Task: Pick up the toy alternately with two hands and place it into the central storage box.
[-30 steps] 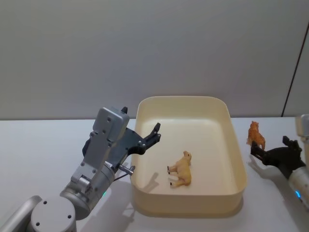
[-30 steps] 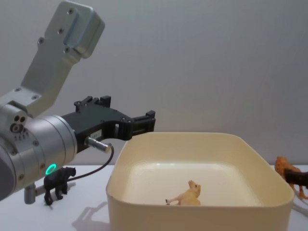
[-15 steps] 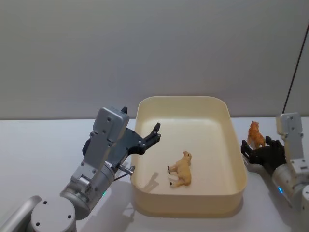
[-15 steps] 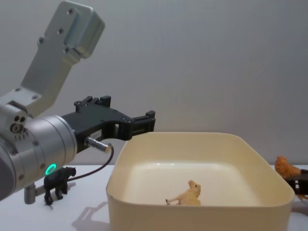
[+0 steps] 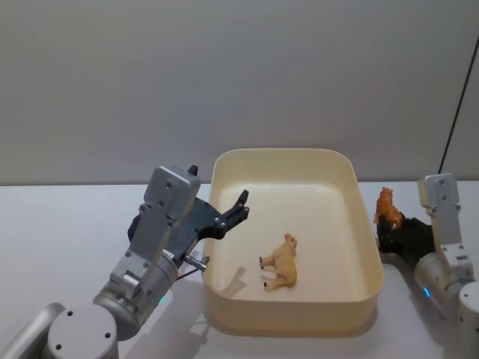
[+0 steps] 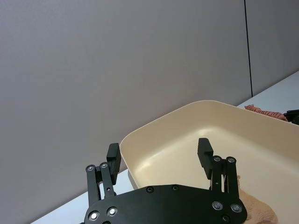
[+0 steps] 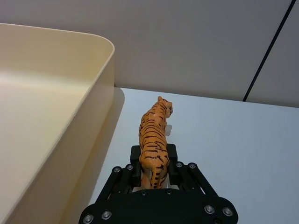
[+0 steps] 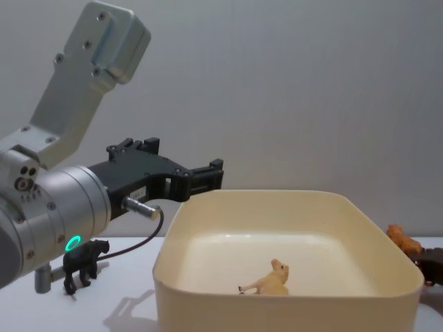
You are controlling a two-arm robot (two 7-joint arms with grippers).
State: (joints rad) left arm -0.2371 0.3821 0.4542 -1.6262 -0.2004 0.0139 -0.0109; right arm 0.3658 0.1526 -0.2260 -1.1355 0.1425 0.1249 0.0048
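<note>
Between tiger (image 7: 154, 135) in right gripper (image 7: 153, 161) and tan figure (image 5: 281, 263), wall of storage box (image 5: 367, 239)

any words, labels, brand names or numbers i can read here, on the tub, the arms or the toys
None: no word, number, brand or sign can be read in any view.
storage box: plain cream walls.
left gripper and right gripper: plain black with screws, no lettering.
tiger toy, tan toy, black toy: no marks, only the tiger's stripes.
</note>
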